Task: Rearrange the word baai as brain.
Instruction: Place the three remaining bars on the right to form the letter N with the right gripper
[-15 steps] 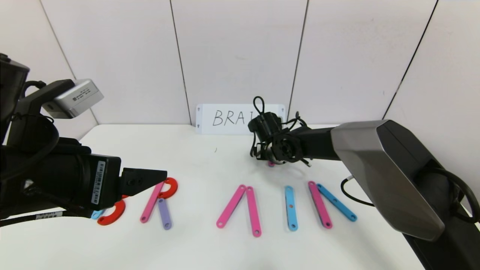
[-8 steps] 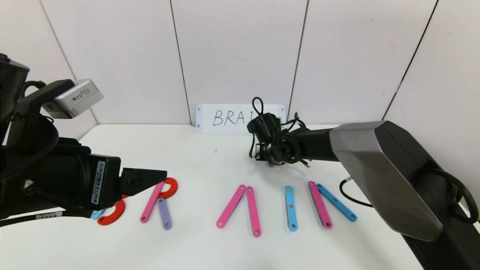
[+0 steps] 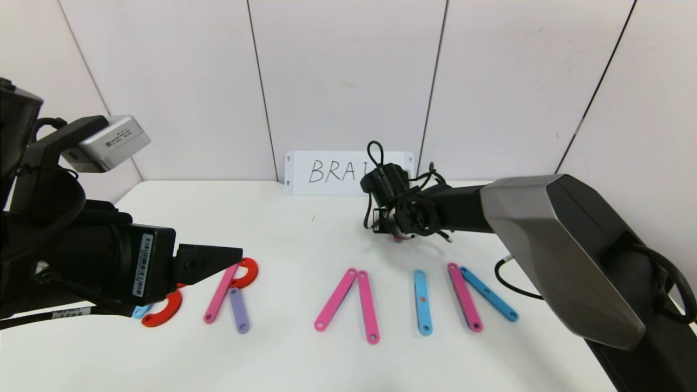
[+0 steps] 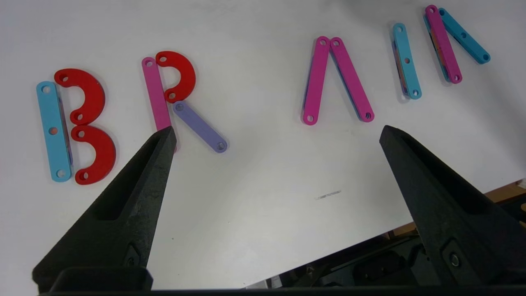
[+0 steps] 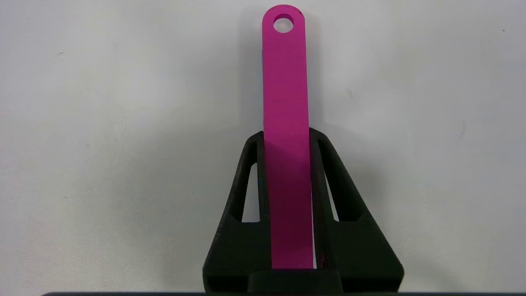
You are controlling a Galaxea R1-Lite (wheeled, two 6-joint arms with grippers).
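The word lies in a row near the table's front. The B, a blue bar [image 4: 53,131] with two red arcs [image 4: 88,125], is half hidden behind my left arm in the head view. The R is a pink bar [image 3: 220,294], a red arc [image 3: 246,272] and a purple bar [image 3: 238,310]. Two pink bars [image 3: 348,302] meet in a peak. A blue bar [image 3: 422,302] stands alone. A pink bar [image 3: 464,296] and a blue bar [image 3: 488,300] meet at their tops. My right gripper [image 5: 286,137] is shut on another pink bar [image 5: 285,82], behind the row [image 3: 397,235]. My left gripper [image 4: 277,133] is open and empty above the front left.
A white card [image 3: 332,171] with handwritten letters leans on the back wall, its right end hidden by my right arm. The table's front edge [image 4: 370,242] shows in the left wrist view. My right arm [image 3: 544,228] reaches in from the right.
My right gripper with the pink bar has shifted very slightly. The left arm and the letters on the table have not moved.
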